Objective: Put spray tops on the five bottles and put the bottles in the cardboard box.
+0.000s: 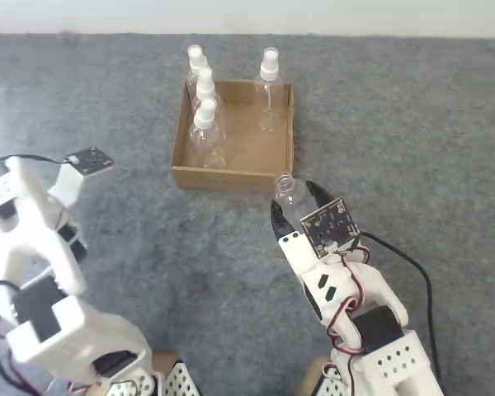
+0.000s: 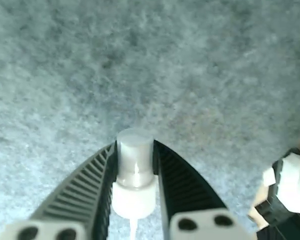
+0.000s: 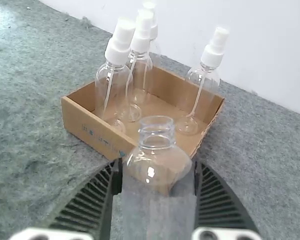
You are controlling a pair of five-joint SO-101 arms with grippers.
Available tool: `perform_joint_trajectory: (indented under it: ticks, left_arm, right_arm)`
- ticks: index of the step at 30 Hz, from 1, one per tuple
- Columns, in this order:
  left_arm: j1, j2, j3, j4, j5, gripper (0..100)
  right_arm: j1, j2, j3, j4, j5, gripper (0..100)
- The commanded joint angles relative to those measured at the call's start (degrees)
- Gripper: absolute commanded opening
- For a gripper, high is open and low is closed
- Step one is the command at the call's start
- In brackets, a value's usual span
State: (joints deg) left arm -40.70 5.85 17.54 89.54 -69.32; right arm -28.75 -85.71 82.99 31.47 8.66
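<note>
I logged four clear capped bottles [image 1: 207,128] upright in the cardboard box [image 1: 231,176], three along one wall. The fifth bottle [image 1: 289,191], neck open, was upright just outside it, in the right gripper [image 1: 292,200]. The left gripper [image 2: 135,146] clamped the white spray top [image 2: 135,172].

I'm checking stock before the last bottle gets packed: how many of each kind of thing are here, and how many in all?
Capped bottles, in the box: 4
Uncapped bottle, in the right gripper: 1
Loose spray top, in the left gripper: 1
Cardboard box: 1
Total: 7
</note>
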Motion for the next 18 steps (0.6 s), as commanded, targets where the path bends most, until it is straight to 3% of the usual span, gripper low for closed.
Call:
perform_joint_trajectory:
  ticks: [1,13,18]
  left_arm:
    - [0.18,-4.13,-2.15,3.78,0.53,1]
    - [0.18,-10.11,-2.15,5.27,0.79,1]
    - [0.62,-11.87,-2.15,5.19,8.09,1]
  right_arm:
    - [-0.04,-1.36,-0.62,-0.57,1.32,10.8]
    - [-0.04,-1.36,-0.62,-0.57,1.32,10.8]
    - [-0.04,-1.36,-0.62,-0.57,1.32,10.8]
